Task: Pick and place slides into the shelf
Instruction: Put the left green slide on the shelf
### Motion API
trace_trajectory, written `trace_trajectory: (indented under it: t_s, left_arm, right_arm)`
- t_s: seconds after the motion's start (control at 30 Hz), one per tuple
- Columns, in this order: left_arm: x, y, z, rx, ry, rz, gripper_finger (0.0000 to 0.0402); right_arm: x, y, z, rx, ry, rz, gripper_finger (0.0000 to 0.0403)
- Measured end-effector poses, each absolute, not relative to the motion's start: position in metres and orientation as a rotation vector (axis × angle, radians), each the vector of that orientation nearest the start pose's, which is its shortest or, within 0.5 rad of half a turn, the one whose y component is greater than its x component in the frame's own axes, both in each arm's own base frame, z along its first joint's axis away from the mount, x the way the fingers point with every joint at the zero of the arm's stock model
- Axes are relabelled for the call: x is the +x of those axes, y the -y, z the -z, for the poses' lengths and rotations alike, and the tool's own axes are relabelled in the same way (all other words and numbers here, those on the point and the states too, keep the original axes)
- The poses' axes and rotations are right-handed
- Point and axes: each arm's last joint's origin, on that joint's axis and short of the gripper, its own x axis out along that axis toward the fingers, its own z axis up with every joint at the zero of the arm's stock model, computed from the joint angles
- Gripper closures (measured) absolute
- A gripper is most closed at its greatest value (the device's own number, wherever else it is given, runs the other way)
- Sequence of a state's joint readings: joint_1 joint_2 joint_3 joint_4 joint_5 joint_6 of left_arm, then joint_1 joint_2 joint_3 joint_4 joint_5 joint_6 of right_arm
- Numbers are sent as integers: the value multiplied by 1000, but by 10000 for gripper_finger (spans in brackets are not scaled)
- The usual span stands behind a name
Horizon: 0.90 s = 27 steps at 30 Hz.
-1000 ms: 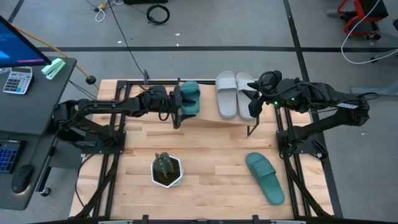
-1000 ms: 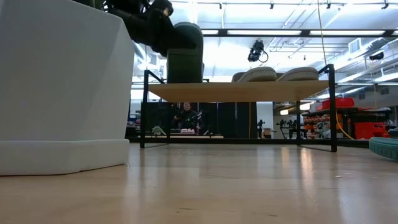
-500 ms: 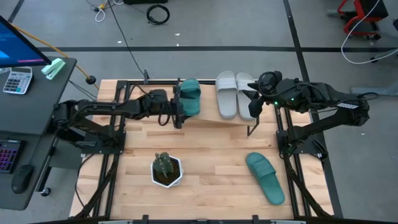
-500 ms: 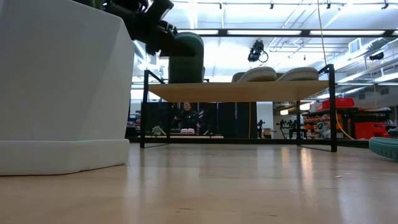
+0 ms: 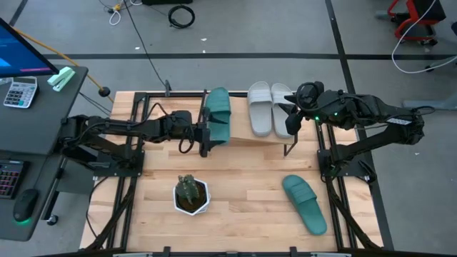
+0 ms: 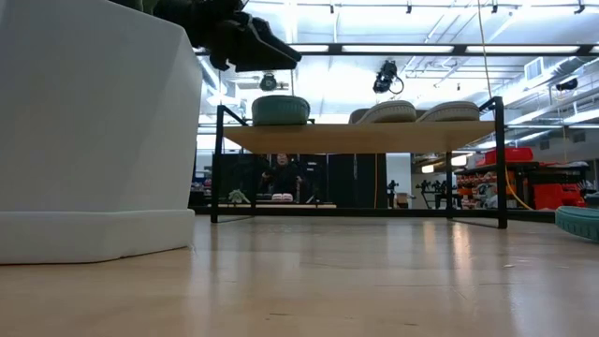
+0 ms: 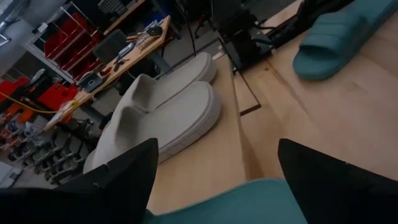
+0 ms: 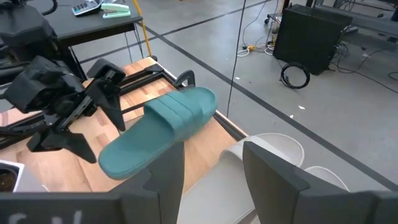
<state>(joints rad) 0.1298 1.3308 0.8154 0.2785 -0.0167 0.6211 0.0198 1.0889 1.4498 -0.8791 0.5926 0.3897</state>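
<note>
One teal slide [image 5: 216,116] lies flat, sole down, on the left end of the shelf [image 5: 239,137]; in the low view the slide [image 6: 281,109] rests on the plank [image 6: 365,139]. My left gripper [image 5: 203,135] is open at its near end, above it and clear of it [image 6: 265,51]. The grey pair [image 5: 270,108] lies on the shelf's right half. My right gripper [image 5: 291,118] is open beside the right grey slide. The second teal slide [image 5: 305,203] lies on the table, near right.
A small plant in a white pot [image 5: 191,195] stands on the table near the front, left of centre, and fills the low view's left [image 6: 94,131]. The shelf's black legs [image 6: 218,164] stand on the tabletop. Bare wood lies between pot and second teal slide.
The teal slide, held standing on end over the shelf's left end, has tipped down and now lies flat on the plank. My left gripper has opened, let go of it, and drawn back toward the table's near edge, ending above the slide.
</note>
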Motion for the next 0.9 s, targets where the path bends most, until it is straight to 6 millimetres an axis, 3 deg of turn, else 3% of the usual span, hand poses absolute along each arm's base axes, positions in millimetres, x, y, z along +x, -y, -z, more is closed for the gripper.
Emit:
trace_trajectory:
  t_s: [0.2,0.53,0.7,0.9]
  left_arm:
    - [292,-33,-274,496,-239,-142,67]
    - [294,-29,-290,77,-29,-190,68]
    - [295,-16,-289,9,-31,-146,68]
    - [296,-3,-291,5,-24,-127,69]
  right_arm:
    - [186,12,-435,213,-386,640,234]
    - [190,10,-432,236,-415,571,234]
    - [207,6,-421,254,-519,445,234]
    - [240,-2,-392,275,-723,312,237]
